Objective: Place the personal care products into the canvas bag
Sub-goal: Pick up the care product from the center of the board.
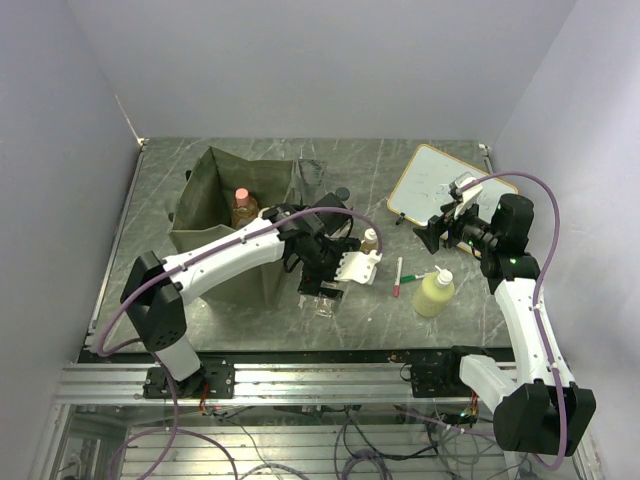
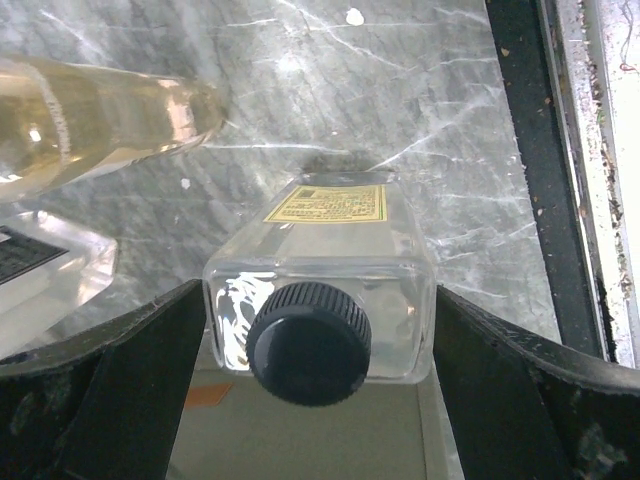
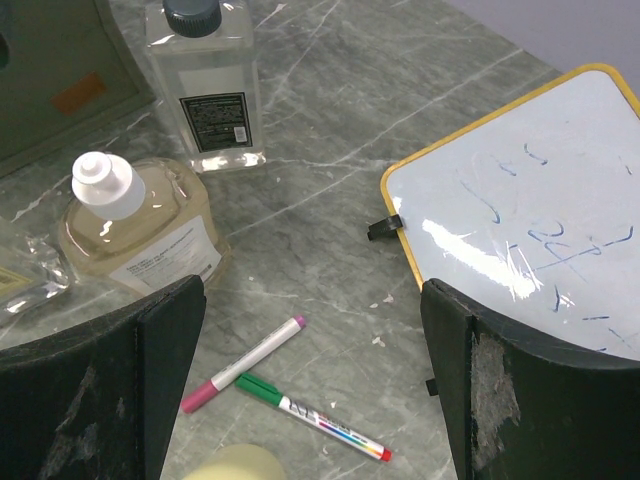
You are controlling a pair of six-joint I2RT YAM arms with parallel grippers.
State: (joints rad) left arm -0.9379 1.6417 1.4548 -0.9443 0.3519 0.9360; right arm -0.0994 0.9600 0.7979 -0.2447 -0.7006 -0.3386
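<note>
The olive canvas bag (image 1: 215,225) stands at the left with an amber bottle (image 1: 243,207) upright inside it. My left gripper (image 1: 322,285) is open, its jaws straddling a clear square bottle with a black cap (image 2: 320,300) that stands cap toward the wrist; no grip shows. Beside it are a pale amber bottle with a beige cap (image 1: 369,241) and another clear bottle (image 2: 45,275). My right gripper (image 1: 432,237) hangs open and empty near the whiteboard. A yellow-green bottle (image 1: 435,293) stands near it. A clear dark-capped bottle (image 3: 205,90) stands by the bag.
A framed whiteboard (image 1: 445,185) lies at the back right. A pink marker (image 3: 240,365) and a green marker (image 3: 310,415) lie on the marble table between the bottles and the board. The table's black edge rail (image 2: 530,150) runs close to the left gripper.
</note>
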